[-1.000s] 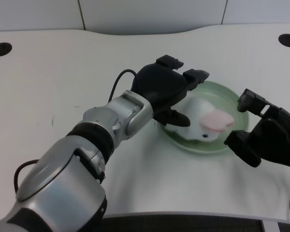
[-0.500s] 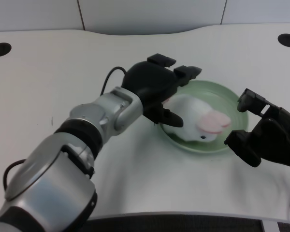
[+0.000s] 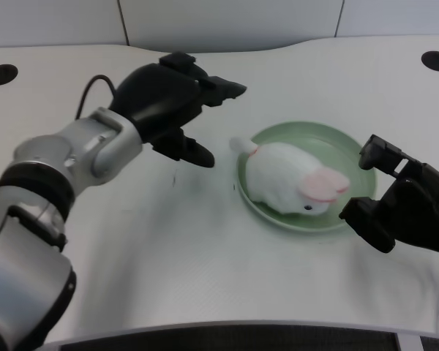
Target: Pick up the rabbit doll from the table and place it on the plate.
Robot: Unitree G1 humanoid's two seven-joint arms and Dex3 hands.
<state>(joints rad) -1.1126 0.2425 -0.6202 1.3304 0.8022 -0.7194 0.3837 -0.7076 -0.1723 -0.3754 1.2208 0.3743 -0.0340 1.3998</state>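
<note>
Now the rabbit doll (image 3: 289, 183) lies on the plate (image 3: 351, 150), right of the empty, spread-fingered left hand (image 3: 168, 102) above the counter (image 3: 205, 256).

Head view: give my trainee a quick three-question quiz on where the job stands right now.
1. True or false: the rabbit lies on the plate.
2. The left hand is: A) gripping the rabbit, B) open and apart from it, C) pressing on the plate.
3. Fill in: the rabbit's tail points toward the picture's ____.

Key: 1 true; 2 B; 3 left.
</note>
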